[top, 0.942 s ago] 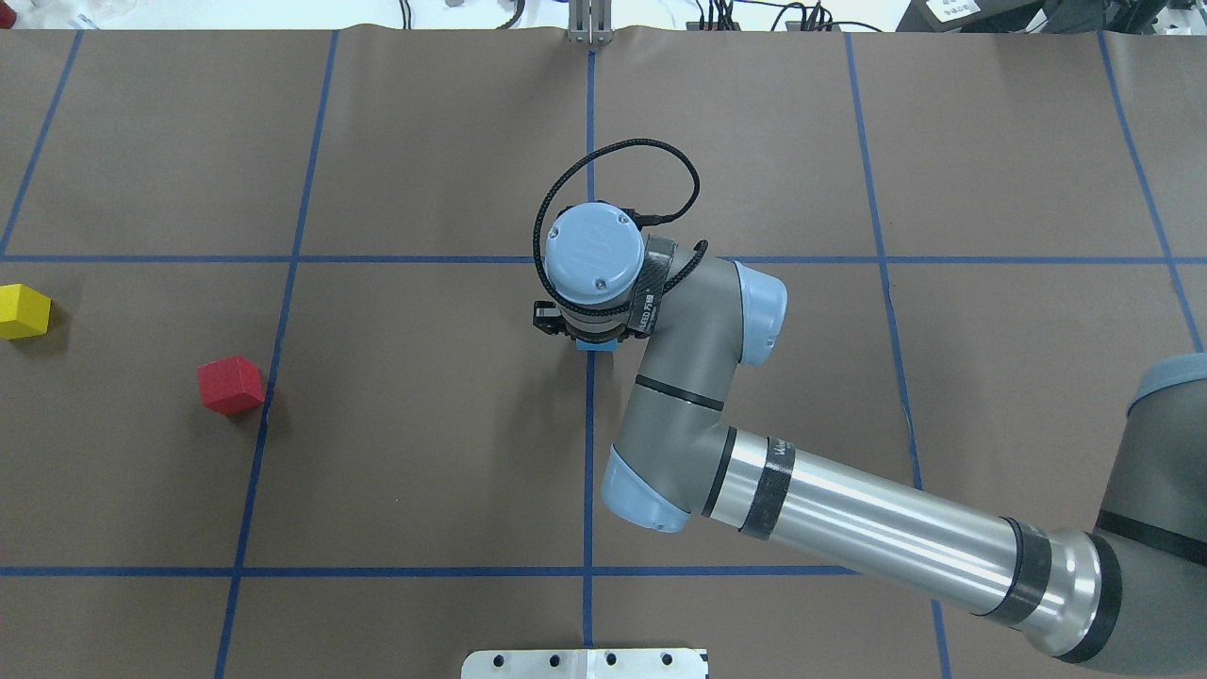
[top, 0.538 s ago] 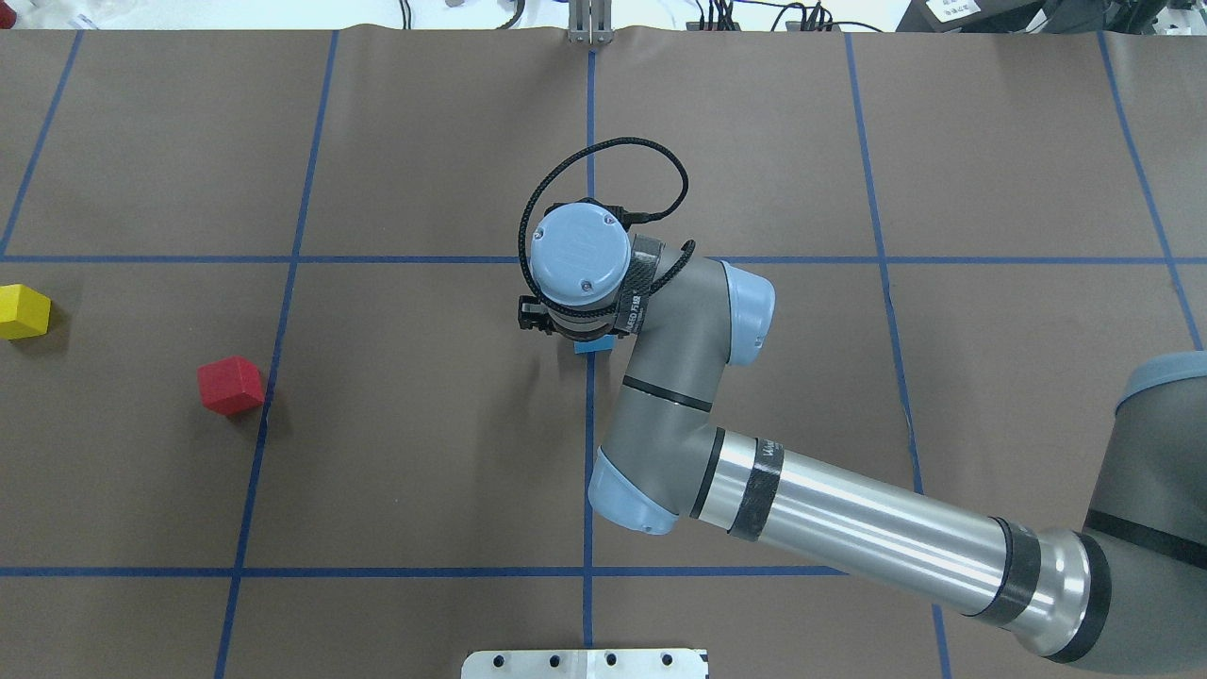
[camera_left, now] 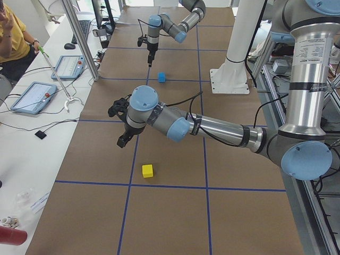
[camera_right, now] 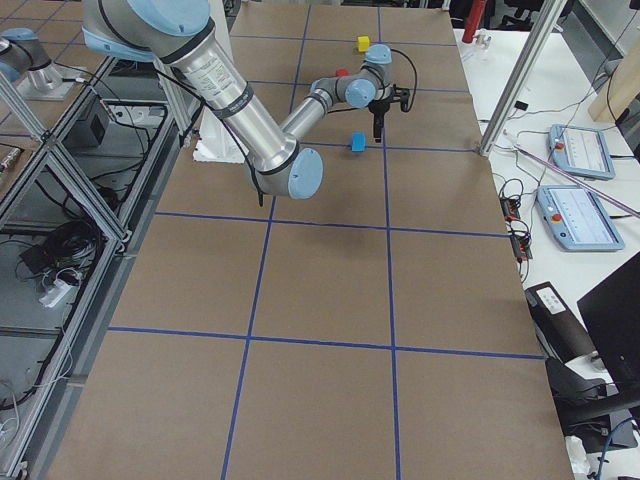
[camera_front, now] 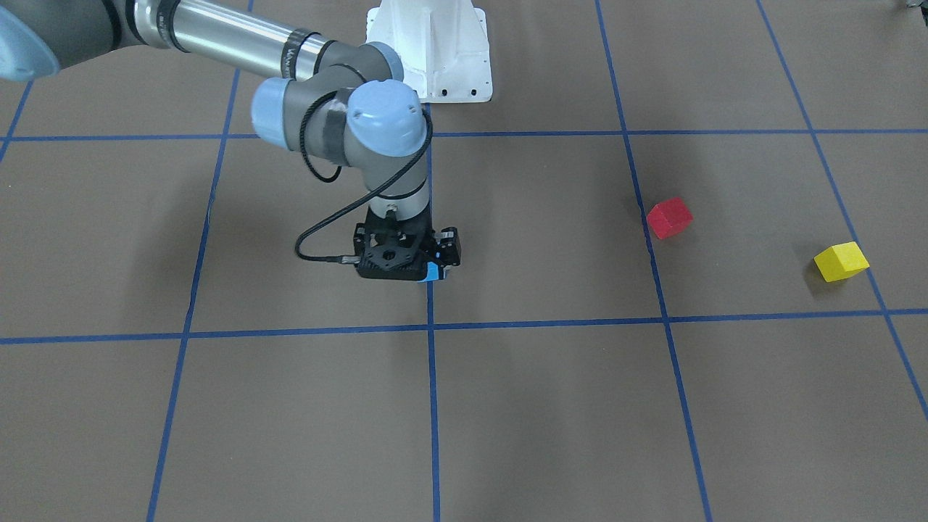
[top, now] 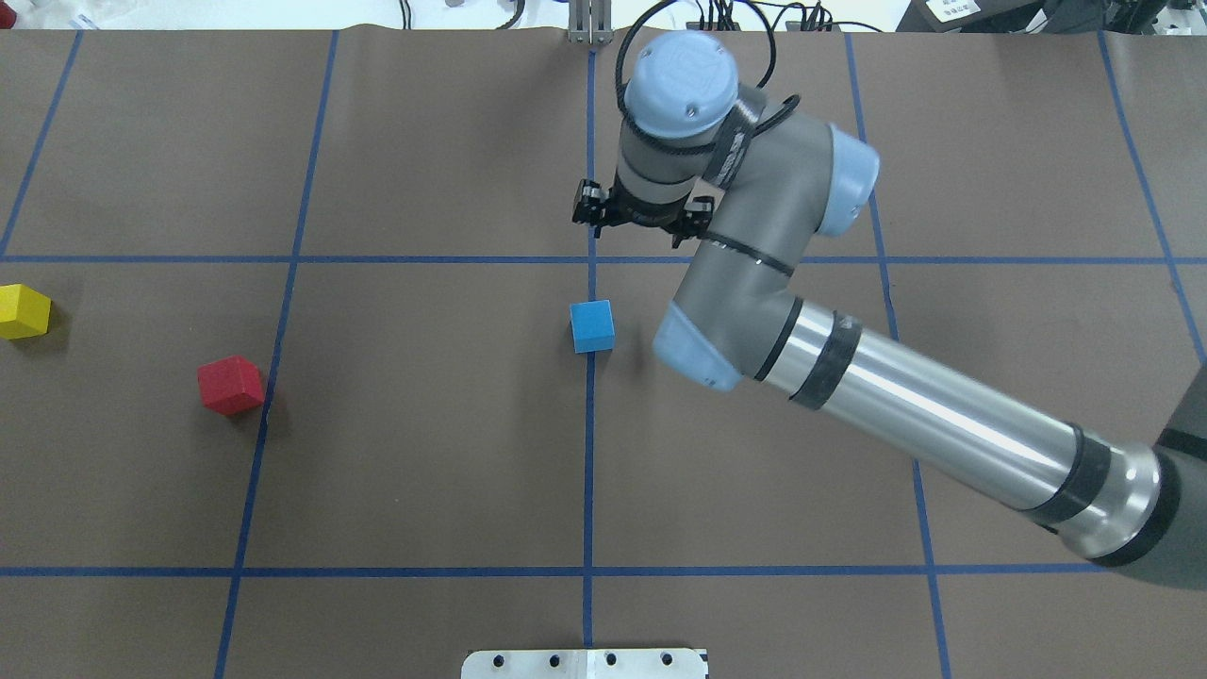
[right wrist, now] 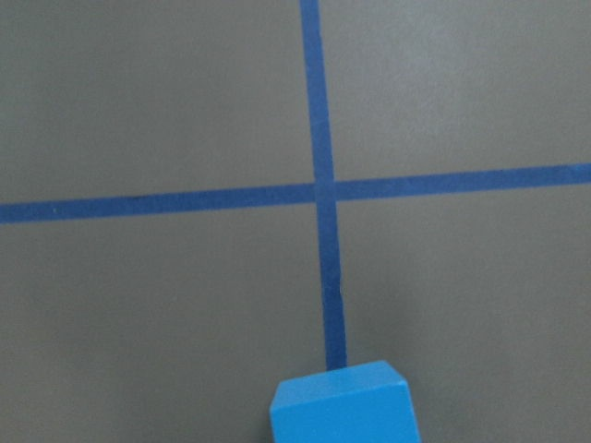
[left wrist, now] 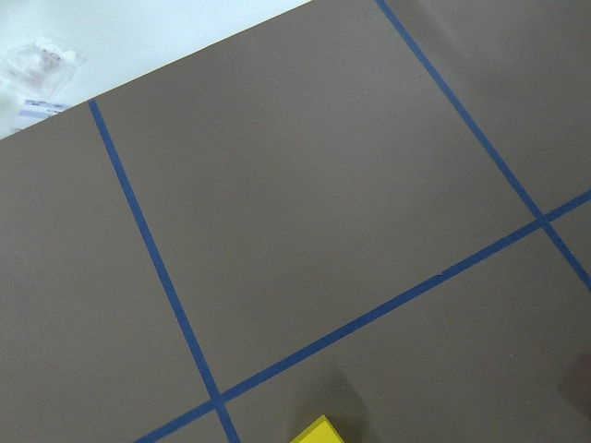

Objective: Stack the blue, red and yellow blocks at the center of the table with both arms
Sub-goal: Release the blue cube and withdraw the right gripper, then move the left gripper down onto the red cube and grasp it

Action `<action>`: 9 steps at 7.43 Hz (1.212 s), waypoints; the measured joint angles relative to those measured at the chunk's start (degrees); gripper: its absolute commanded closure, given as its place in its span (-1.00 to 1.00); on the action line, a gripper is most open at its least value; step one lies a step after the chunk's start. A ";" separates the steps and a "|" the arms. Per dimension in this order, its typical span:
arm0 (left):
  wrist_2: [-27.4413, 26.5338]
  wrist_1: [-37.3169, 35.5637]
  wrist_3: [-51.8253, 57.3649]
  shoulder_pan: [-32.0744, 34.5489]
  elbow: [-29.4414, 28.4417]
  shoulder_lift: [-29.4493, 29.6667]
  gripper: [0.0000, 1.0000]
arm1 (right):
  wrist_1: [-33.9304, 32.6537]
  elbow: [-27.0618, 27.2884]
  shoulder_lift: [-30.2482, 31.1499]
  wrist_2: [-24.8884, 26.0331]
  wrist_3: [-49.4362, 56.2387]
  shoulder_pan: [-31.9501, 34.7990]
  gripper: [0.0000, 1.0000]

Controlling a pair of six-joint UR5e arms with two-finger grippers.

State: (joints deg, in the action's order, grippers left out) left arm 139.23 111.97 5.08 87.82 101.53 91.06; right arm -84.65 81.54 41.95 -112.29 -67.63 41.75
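Note:
The blue block (top: pixel 592 326) sits alone on the centre blue tape line, and also shows at the bottom of the right wrist view (right wrist: pixel 342 406). In the overhead view my right gripper (top: pixel 634 224) is raised beyond the block, open and empty. In the front view its body hides most of the block (camera_front: pixel 433 272). The red block (top: pixel 230 386) and the yellow block (top: pixel 24 311) lie far left. My left gripper (camera_left: pixel 122 142) shows only in the exterior left view, hovering near the yellow block (camera_left: pixel 147 170). It is open. A yellow corner (left wrist: pixel 319 432) shows in the left wrist view.
The brown mat has a grid of blue tape lines (top: pixel 588 453). The white robot base plate (top: pixel 585 663) is at the near edge. Tablets and cables (camera_left: pixel 32 95) lie beyond the table's far side.
My right gripper was down around the blue block. It has let go, risen and moved toward the far side. The blue block stays on the centre line.

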 measured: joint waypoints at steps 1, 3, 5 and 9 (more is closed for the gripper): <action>0.69 1.36 -3.99 -2.43 0.33 0.07 -1.00 | 0.00 3.26 3.68 -4.02 5.63 5.34 -1.00; -0.56 6.46 -23.84 -10.20 2.36 0.15 -1.00 | -0.28 8.51 12.24 -11.54 19.99 17.41 -1.00; -10.65 8.46 -42.85 -23.02 5.69 0.17 -1.00 | -4.61 10.13 18.31 -14.83 40.83 28.52 -1.00; -28.12 5.78 -63.16 -42.08 8.31 -1.34 -0.99 | -14.21 11.09 27.20 -20.07 73.35 44.11 -1.00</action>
State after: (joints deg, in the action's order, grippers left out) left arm 111.12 117.76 -58.09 45.74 109.84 89.71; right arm -98.86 92.63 69.15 -132.37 5.72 85.86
